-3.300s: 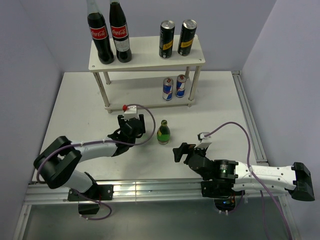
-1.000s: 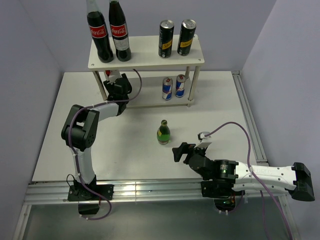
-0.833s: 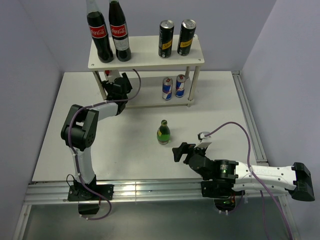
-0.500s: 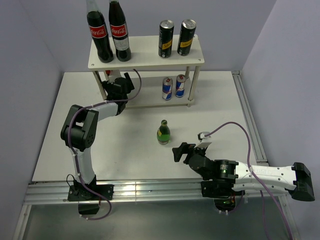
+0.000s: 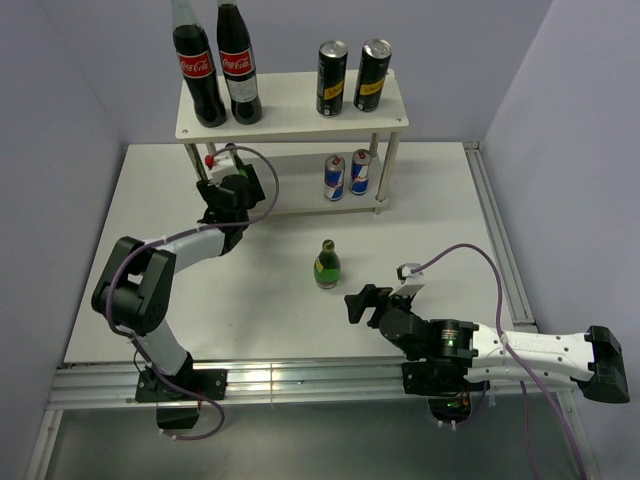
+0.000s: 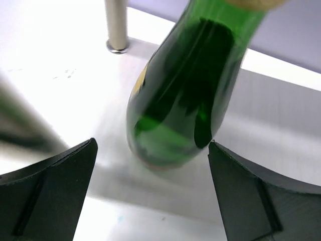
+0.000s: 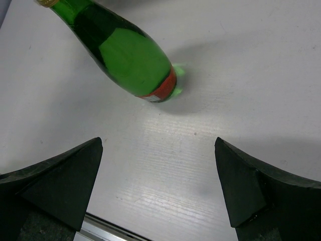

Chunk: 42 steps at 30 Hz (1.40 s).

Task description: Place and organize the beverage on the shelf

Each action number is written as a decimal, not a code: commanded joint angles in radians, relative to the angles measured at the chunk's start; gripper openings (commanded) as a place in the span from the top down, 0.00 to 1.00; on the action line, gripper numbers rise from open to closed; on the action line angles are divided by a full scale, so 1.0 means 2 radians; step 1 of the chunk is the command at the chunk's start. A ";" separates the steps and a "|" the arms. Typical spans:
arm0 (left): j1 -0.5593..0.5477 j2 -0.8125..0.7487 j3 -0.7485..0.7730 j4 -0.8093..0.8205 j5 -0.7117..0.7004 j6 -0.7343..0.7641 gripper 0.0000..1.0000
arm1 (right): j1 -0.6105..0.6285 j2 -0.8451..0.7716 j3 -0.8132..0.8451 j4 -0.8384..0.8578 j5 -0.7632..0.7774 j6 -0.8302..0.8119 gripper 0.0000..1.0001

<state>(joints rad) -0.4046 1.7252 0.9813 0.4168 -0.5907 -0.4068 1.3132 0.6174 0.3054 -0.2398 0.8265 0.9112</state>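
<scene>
Left wrist cam: L gripper (image 6: 151,150) open wide, fingers either side of a green bottle (image 6: 185,90) w/o touching it; bottle stands upright near a shelf leg (image 6: 116,25). R gripper (image 7: 158,145) also open, holding nothing. 2nd green bottle (image 7: 130,60) stands on table (image 7: 225,75) just ahead, apart from shelf (image 5: 290,120).

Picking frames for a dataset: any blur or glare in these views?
Left wrist: a dark smear at the left edge; green bottle cropped at top. Right wrist: sharp; the other bottle casts a green glow on the table. Top: glare on the front rail.
</scene>
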 commanded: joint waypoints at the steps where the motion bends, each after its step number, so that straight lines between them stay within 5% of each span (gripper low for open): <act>1: -0.003 -0.046 -0.032 0.003 -0.037 -0.005 0.01 | 0.004 -0.003 0.001 0.003 0.011 -0.002 0.00; 12: -0.055 -0.176 -0.120 -0.046 -0.067 -0.028 0.01 | 0.004 0.003 0.001 0.012 0.010 -0.006 0.00; 19: -0.159 -0.269 -0.193 -0.053 -0.002 -0.027 0.01 | 0.004 0.007 0.004 0.010 0.014 -0.005 0.00; 24: -0.230 -0.342 -0.266 -0.019 0.150 -0.021 0.01 | 0.005 -0.001 0.001 0.010 0.014 -0.005 0.00; 29: -0.266 -0.408 -0.332 0.020 0.193 -0.024 0.01 | 0.005 0.000 0.002 0.010 0.018 -0.006 0.00; 36: -0.280 -0.378 -0.379 0.130 0.236 -0.023 0.01 | 0.005 0.000 0.002 0.007 0.019 -0.005 0.00; 42: -0.285 -0.228 -0.359 0.236 0.232 -0.008 0.02 | 0.005 0.000 0.002 0.008 0.019 -0.005 0.00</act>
<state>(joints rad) -0.9630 1.1633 0.2333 0.6956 -0.1490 -0.4465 1.3132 0.6220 0.3054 -0.2394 0.8295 0.9001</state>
